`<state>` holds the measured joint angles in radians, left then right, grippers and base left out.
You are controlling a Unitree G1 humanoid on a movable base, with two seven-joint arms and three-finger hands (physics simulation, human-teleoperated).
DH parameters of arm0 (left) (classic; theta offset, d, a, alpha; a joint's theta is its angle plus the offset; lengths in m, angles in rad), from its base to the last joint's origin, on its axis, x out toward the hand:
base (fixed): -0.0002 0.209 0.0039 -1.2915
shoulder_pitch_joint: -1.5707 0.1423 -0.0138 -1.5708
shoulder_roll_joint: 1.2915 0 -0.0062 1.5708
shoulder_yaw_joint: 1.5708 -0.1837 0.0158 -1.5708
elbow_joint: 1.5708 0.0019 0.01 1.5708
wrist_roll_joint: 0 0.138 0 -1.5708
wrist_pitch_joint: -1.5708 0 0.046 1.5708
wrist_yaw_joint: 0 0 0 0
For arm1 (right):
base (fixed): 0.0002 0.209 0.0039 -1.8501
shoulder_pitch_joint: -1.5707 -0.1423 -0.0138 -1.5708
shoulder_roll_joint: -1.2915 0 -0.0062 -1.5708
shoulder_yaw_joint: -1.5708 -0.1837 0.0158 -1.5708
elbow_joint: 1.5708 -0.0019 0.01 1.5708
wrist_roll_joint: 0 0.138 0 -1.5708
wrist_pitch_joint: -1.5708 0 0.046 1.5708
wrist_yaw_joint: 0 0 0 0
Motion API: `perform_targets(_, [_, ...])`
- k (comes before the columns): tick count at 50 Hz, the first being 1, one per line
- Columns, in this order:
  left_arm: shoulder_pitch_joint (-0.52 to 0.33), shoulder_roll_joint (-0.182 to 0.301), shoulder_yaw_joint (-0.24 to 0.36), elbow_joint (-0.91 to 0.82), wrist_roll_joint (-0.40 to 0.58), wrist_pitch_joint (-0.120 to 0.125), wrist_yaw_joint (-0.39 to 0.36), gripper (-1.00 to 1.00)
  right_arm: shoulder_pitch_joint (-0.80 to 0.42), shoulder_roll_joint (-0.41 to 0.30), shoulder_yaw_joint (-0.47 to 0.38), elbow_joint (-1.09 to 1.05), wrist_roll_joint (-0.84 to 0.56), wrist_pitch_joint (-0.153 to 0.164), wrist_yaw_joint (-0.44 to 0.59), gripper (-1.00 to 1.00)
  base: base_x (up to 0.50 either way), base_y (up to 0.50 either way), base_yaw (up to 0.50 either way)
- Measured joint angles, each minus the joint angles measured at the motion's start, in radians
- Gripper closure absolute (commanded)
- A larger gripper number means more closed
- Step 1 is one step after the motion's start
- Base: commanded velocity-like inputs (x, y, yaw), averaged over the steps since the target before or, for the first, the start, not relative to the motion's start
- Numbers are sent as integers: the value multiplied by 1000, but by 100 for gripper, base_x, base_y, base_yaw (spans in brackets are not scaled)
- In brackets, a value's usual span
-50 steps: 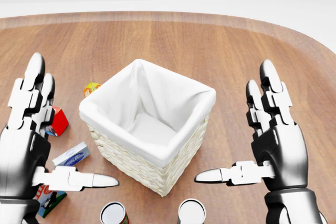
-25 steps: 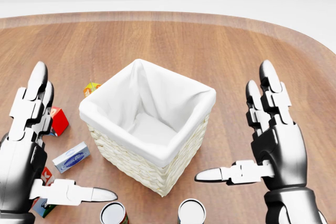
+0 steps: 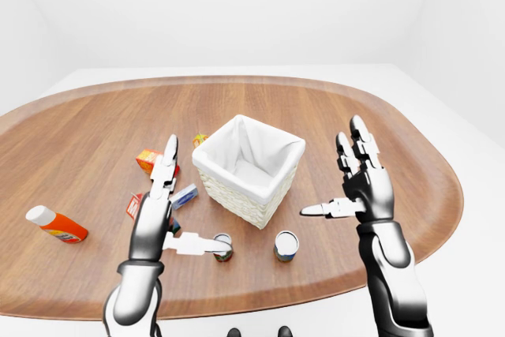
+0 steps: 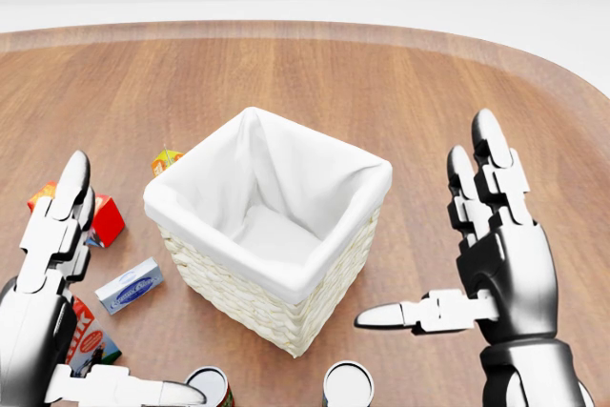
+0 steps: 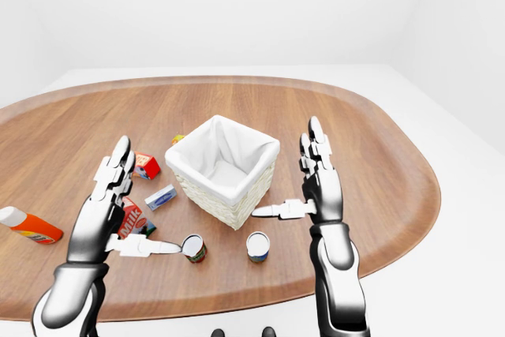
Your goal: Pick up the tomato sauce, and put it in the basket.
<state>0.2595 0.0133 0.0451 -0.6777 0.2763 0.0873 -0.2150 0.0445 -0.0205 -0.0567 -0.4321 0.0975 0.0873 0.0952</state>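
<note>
L-eye view: left hand (image 3: 162,219) spread open, thumb reaching the red can (image 3: 224,247) (prob. the tomato sauce) below the basket (image 3: 249,165). Head view: it has dropped toward that can since 1 s ago, approach underway. R-eye view: right hand (image 5: 309,191) open, idle.

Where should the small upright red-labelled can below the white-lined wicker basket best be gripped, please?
Probably round the curved side wall of the red-labelled can, coming from the right-eye view's left with the open left hand: it stands upright beside that thumb.

Orange bottle (image 3: 55,224) lying far left; milk carton (image 5: 132,217); blue box (image 5: 160,196).
</note>
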Motion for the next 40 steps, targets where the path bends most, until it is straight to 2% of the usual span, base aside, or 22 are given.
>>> perform_targets(12, [38,-9,8,-40,40,0,-18,-100,8,2,6,-8,-4,0,0,-100,0,0,0])
perform_targets(40, [32,-10,14,-5,164,0,-5,-100,16,5,16,0,-9,0,1,-100,0,0,0])
